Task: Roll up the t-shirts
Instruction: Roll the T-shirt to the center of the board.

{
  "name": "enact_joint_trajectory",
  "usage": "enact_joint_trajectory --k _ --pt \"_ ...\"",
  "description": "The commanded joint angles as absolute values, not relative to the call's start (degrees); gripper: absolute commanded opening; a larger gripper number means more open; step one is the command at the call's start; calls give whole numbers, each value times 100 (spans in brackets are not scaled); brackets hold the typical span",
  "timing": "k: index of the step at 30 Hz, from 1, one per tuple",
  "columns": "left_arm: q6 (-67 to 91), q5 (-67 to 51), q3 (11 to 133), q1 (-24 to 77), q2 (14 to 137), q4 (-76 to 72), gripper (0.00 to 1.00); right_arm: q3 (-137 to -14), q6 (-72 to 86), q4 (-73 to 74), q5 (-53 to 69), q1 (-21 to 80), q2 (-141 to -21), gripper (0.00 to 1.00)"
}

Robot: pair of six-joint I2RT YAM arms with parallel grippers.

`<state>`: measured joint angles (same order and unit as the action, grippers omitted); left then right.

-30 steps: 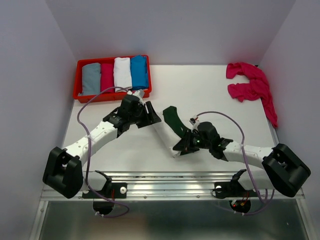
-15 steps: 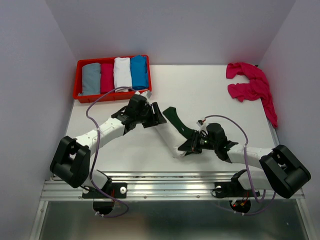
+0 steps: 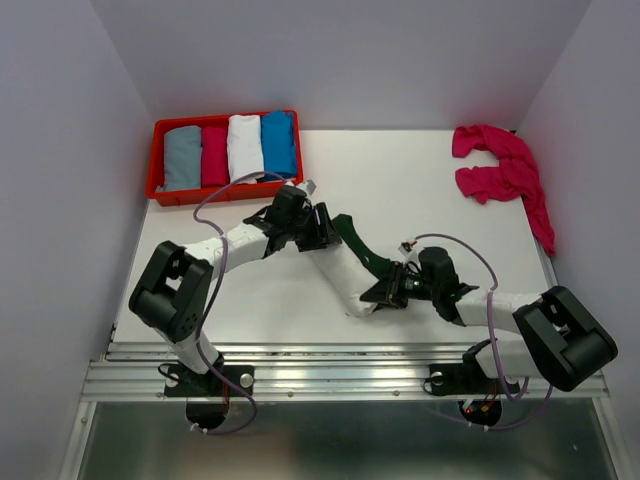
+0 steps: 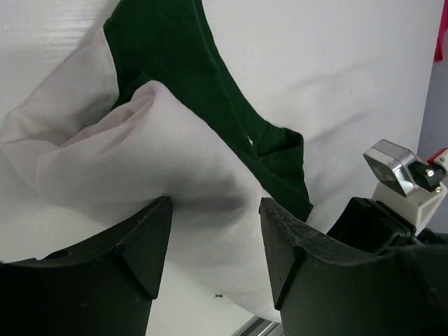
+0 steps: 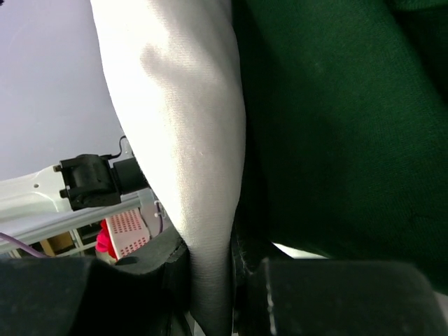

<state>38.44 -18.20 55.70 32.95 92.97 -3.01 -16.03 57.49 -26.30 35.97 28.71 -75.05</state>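
Both tools [image 3: 318,228] [image 3: 385,292] shifted rightward along the cream-white t-shirt [image 3: 335,270].

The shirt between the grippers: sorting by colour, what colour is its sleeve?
Dark green, on a cream-white t-shirt body; the sleeve shows best in the left wrist view.

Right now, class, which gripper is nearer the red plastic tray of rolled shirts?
Left. The left gripper sits just below the red plastic tray; the right gripper is farther toward the table's near edge.

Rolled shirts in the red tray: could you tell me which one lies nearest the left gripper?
The blue roll, at the tray's right end, nearest the left gripper; grey, pink and white lie further left.
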Motion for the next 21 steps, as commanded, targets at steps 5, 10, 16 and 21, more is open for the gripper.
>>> enact_joint_trajectory --k 5,10,16,21 --pt "3665 -1986 6196 3313 9904 -606 62 -1415 5819 -2726 3604 2786 -7121 50" --pt "3630 -2091 6407 3313 10186 -589 61 -1617 5397 -1163 2910 2786 -6040 73" --pt "3604 -2180 6565 3322 10345 -580 61 -2293 4870 1237 1856 2786 -4545 81" --pt "3603 -2224 6662 3322 10503 -589 60 -2873 4597 2249 1293 2786 -4201 72"
